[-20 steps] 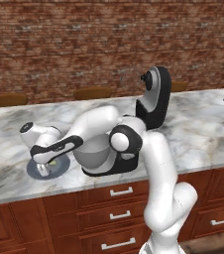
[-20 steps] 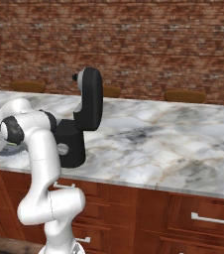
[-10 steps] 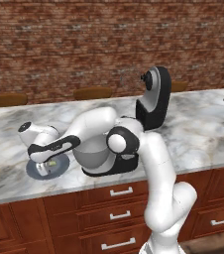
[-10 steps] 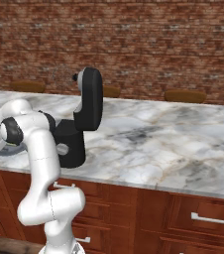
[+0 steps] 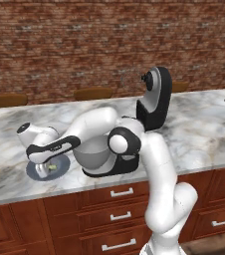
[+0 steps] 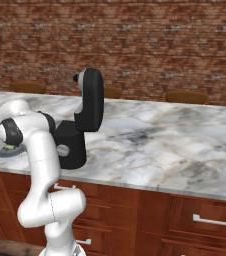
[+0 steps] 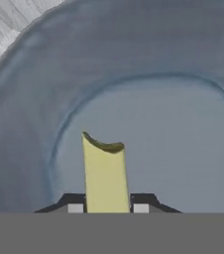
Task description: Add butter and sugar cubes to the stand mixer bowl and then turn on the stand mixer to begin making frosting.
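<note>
The butter (image 7: 105, 178), a pale-yellow stick, stands between my two fingertips (image 7: 75, 207) over the flat blue-grey plate (image 7: 158, 124). My gripper (image 5: 48, 167) reaches down onto that plate (image 5: 35, 172) at the counter's left and is shut on the butter, both fingers against its sides. Just right of the plate sits the grey stand mixer bowl (image 5: 91, 153), partly behind my forearm. The black stand mixer (image 5: 155, 99) stands further right with its head tilted up, and its silver knob (image 6: 62, 149) faces the right base view. The sugar cubes are out of view.
The marble counter (image 6: 165, 145) stretches to the right of the mixer. A brick wall (image 5: 84, 45) backs it. Wooden drawers (image 5: 119, 191) run below the front edge. My elbow (image 5: 124, 142) hangs over the counter edge beside the bowl.
The fingers have closed in from wide open onto the butter. The arm and hand have stayed over the plate.
</note>
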{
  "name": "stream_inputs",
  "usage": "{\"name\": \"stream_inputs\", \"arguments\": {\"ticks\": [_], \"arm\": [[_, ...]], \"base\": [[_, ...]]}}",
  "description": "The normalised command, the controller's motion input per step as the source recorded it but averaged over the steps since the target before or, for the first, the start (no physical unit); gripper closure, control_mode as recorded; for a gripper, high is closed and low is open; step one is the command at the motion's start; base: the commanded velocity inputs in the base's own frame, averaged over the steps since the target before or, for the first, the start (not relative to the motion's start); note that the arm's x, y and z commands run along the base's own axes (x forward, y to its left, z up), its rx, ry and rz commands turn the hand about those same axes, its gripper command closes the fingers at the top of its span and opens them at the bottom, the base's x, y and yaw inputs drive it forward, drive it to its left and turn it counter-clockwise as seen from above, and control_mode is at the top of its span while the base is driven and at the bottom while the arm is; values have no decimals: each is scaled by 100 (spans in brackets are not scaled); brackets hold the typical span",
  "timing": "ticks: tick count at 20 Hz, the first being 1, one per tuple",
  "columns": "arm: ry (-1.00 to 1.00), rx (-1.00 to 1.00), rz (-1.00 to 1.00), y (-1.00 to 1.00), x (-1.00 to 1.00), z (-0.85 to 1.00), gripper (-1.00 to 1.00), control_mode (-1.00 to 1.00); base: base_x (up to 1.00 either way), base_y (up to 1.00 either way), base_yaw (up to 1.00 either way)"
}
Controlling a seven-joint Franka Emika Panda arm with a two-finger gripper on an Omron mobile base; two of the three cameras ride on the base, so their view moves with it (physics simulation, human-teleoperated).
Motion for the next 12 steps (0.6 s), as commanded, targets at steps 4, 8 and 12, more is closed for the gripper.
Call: {"name": "stream_inputs", "arguments": {"ticks": [4, 8, 12], "arm": [[-12, 14, -7, -40, -63, 52, 100, -100], [-19, 19, -10, -54, -70, 100, 100, -100], [-17, 16, -12, -50, -52, 100, 100, -100]], "base": [[0, 0, 0], [0, 0, 0], [0, 0, 0]]}}
